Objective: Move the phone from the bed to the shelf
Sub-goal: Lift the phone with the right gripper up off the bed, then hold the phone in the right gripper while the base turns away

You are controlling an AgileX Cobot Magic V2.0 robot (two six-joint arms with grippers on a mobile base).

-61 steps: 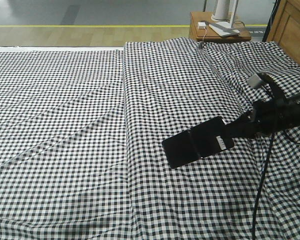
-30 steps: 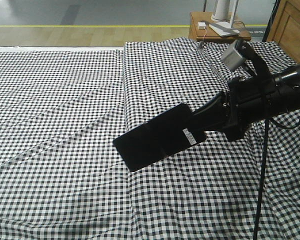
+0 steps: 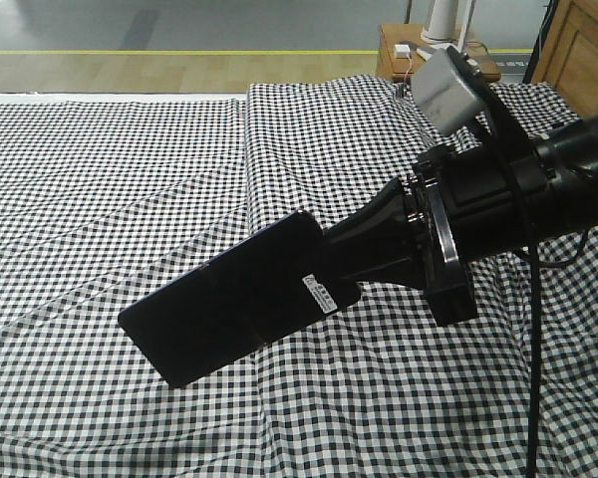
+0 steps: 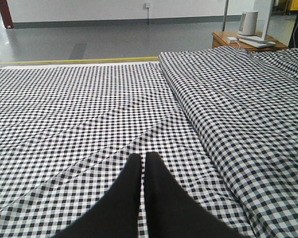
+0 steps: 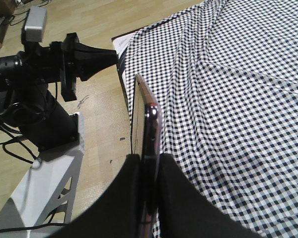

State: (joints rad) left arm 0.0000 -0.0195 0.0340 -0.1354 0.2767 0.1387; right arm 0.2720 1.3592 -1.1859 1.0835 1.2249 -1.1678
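Observation:
The phone (image 3: 229, 304), a glossy black slab with a small white sticker, hangs above the bed (image 3: 110, 169), tilted down to the left. My right gripper (image 3: 334, 254) is shut on its sticker end. The right wrist view shows the phone (image 5: 145, 119) edge-on, clamped between my right gripper's (image 5: 148, 158) black fingers, with the checked bed (image 5: 238, 74) to its right. My left gripper (image 4: 143, 157) hovers beside the bed (image 4: 79, 104), jaws together with nothing between them. From the right wrist view the left gripper (image 5: 111, 55) points toward the bed's edge. The shelf is out of view.
A reddish-brown nightstand (image 3: 434, 62) with a white device and cable stands beyond the bed's far right corner. A panelled wooden piece (image 3: 583, 50) rises at the far right. Bare wood floor (image 5: 102, 114) and my white base frame (image 5: 44, 183) lie beside the bed.
My right arm has lifted the phone off the bed and carried it left and toward the camera, so it looks larger now. The bed fabric stays as it was.

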